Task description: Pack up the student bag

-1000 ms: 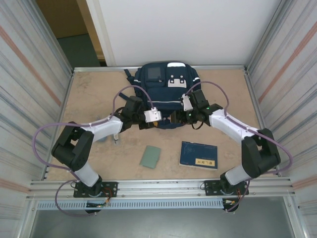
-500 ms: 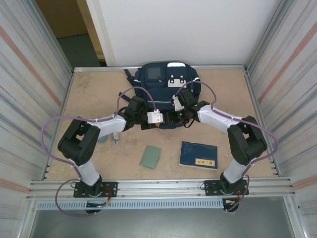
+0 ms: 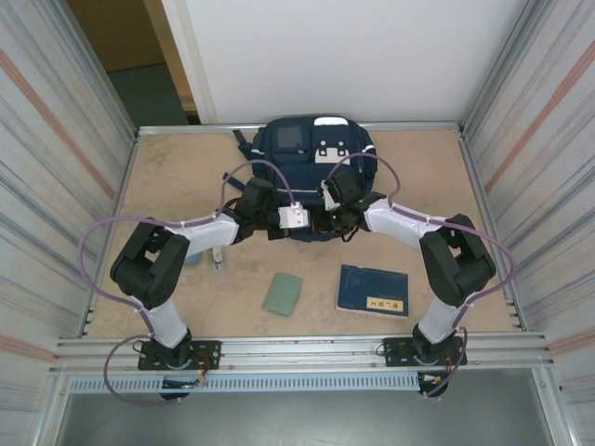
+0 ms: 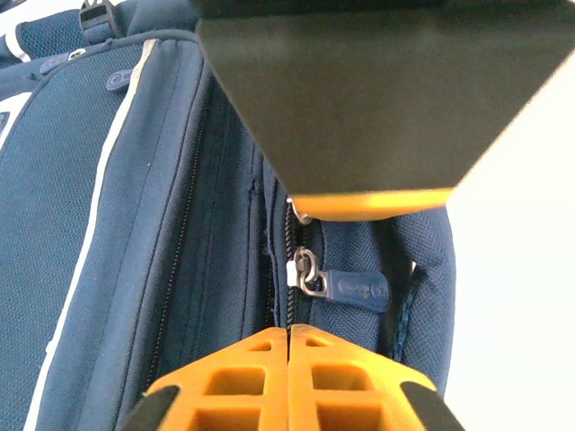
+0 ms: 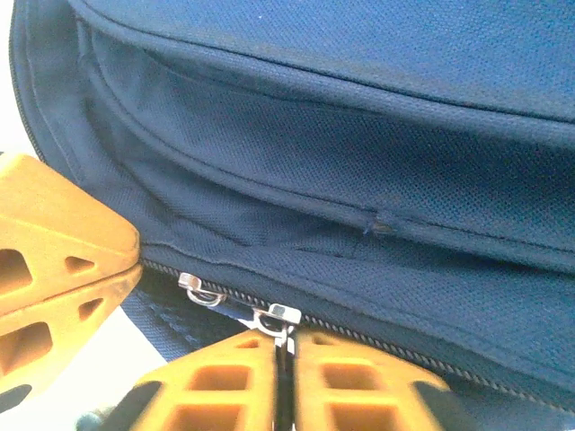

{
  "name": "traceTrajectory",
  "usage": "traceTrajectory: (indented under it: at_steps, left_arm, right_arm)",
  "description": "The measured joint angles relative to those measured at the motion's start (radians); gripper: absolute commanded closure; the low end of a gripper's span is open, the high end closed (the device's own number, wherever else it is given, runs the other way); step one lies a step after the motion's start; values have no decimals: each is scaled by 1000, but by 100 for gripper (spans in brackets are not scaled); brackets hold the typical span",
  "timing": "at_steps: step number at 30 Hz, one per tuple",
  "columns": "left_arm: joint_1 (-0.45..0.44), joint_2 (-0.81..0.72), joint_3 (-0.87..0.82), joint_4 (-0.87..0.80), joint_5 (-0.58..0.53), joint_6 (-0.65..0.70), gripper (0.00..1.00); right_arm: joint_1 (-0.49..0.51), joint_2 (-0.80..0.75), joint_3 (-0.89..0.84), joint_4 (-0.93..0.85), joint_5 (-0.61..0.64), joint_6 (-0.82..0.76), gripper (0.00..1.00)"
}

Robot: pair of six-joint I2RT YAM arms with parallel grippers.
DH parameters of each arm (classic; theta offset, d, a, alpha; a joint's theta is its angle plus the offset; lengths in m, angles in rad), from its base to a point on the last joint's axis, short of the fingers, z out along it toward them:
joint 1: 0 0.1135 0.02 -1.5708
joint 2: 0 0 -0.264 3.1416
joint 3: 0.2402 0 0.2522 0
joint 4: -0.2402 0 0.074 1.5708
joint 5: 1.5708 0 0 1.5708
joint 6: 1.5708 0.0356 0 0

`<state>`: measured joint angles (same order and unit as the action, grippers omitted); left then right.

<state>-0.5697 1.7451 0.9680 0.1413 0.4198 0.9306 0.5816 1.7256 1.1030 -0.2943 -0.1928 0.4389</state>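
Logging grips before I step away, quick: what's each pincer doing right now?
Left pincer: closed, whether pinching anything cannot be told.
Right pincer: closed on a zipper pull of the student bag.

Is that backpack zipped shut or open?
Shut, as far as visible: the student bag's zipper teeth run meshed, and the right hand pinches a slider.

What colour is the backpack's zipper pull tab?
Pull tab is navy blue, clearest in left wrist view.
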Motion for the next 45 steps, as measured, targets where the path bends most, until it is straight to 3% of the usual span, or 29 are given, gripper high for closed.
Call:
traceTrajectory:
  at_steps: [8,16,20,23,27,31,34,37,40,45]
  left_arm:
    - [4,-8,-23,43,-16,1,100]
    - [81,-47,-63,92,-71,-60,99]
    - [115,-47,-60,102,-92,-179,86]
    - [132,-51,-60,101,-195,-320,79]
    - [164,-118,-60,4,-359,-562,58]
    - [172,-230,17,-264,-446,-908,56]
    - [184,-268,124,-458,-397,-1182,53]
    - [177,-293,131,-550,-340,-1374,42]
    - [142,-296,100,-610,-320,-1511,40]
    - [133,-240,87,-651,-309,-1627,38]
  right_arm:
    - [-15,-108,-74,-5,13,5,100]
    - [-130,-232,-165,-13,-43,-11,100]
    - [-114,-232,-164,-3,-71,-42,100]
    - [-53,-221,-149,-2,-68,-56,100]
    - [37,-165,-101,2,-69,-55,100]
    - [98,-111,-66,34,-74,-55,100]
    - [119,-91,-57,67,-84,-55,100]
    - [126,-80,-56,88,-97,-55,100]
    - [130,-68,-54,105,-108,-55,100]
    - [159,-56,-54,154,-140,-55,100]
